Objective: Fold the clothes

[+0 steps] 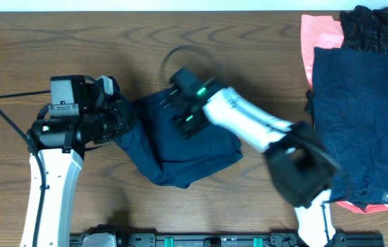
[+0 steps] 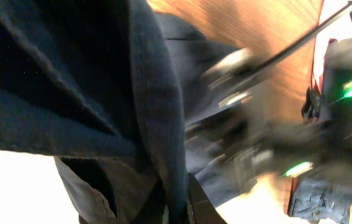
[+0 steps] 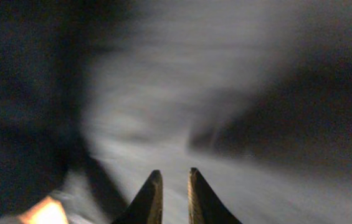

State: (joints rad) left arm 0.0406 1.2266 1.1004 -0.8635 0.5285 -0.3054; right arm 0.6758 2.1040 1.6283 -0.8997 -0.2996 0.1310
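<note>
A dark navy garment [image 1: 180,154] lies bunched and partly folded at the table's middle. My left gripper [image 1: 121,118] is shut on its left edge; in the left wrist view the navy hem [image 2: 157,124] runs down between the jaws [image 2: 177,208]. My right gripper [image 1: 180,103] hovers over the garment's top. In the blurred right wrist view its fingers [image 3: 174,180] are almost together with nothing between them, above pale-lit cloth [image 3: 225,93]. At the right lies another navy garment [image 1: 358,123] on a salmon-pink one [image 1: 321,34], beside a black patterned one [image 1: 375,27].
The brown wooden table [image 1: 77,41] shows bare at the back left and front left. A black cable [image 1: 180,51] loops behind the right gripper. The right arm [image 1: 262,130] crosses from the front right toward the middle.
</note>
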